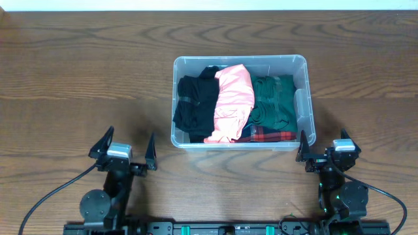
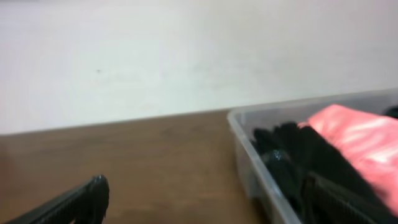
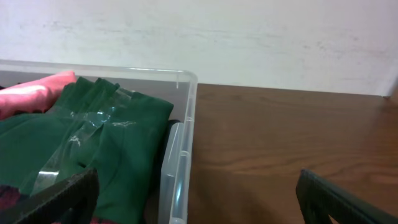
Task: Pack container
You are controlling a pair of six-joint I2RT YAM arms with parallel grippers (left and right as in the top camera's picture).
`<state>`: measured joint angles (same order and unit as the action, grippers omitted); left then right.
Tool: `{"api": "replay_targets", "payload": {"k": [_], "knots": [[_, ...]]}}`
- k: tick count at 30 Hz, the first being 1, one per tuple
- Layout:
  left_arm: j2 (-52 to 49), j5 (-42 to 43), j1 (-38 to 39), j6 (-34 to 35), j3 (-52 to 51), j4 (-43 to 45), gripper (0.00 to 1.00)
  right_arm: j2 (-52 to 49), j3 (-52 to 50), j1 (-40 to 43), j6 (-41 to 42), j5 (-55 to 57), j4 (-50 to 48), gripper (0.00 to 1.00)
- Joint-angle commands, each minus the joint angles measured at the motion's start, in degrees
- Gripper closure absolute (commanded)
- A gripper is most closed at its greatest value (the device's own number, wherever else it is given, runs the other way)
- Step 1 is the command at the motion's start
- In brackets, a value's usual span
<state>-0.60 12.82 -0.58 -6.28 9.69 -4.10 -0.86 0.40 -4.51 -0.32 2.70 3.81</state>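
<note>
Both pincers are spread and empty. The left pincer (image 1: 128,151) and right pincer (image 1: 323,153) are raised well above the near edge of the bench (image 1: 78,78). The right one is close beside the container's front-right corner, and the left one is further out from the front-left corner.

The container (image 1: 300,60) is mid-bench and upright, with a long side facing the arms. It holds a black garment (image 1: 194,104) on the left, a pink garment (image 1: 234,98) in the middle and a green garment (image 1: 274,101) on the right. A plaid piece (image 1: 269,135) lies along the front wall.

My read is that the load is in and the job left is settling it.

- The pink one looks highest, and its near end is bunched against the front wall. Tuck that first.
- Use the left pincer. Come in from above rather than over the rim at an angle, so the fingers don't hook the wall.
- Press with the pincer nearly closed. Spread fingers would snag the fabric and drag it back out on retreat.
- Brace the front-right corner with the right pincer. The bin is light plastic on smooth wood, so I'd expect it to slide.
- Push down and toward the back, then lift straight up.
- The right wrist view shows tape or film on the green garment, so avoid rubbing across it.
</note>
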Motion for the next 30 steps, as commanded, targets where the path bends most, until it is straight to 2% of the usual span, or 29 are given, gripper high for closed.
{"api": "replay_targets", "payload": {"k": [1, 5, 8, 30], "knots": [[0.5, -6.4, 0.5, -0.5, -4.6, 4.9, 0.02, 0.3, -0.1, 0.5, -0.6, -0.4, 0.2, 0.01], [0.5, -7.4, 0.5, -0.5, -9.6, 6.7, 0.02, 0.3, -0.1, 0.5, -0.6, -0.4, 0.2, 0.01], [0.5, -7.4, 0.7, -0.5, -9.5, 0.3, 0.02, 0.3, -0.1, 0.5, -0.6, -0.4, 0.2, 0.01], [0.4, -7.3, 0.7, -0.5, -9.4, 0.5, 0.02, 0.3, -0.1, 0.5, -0.6, -0.4, 0.2, 0.01]]}}
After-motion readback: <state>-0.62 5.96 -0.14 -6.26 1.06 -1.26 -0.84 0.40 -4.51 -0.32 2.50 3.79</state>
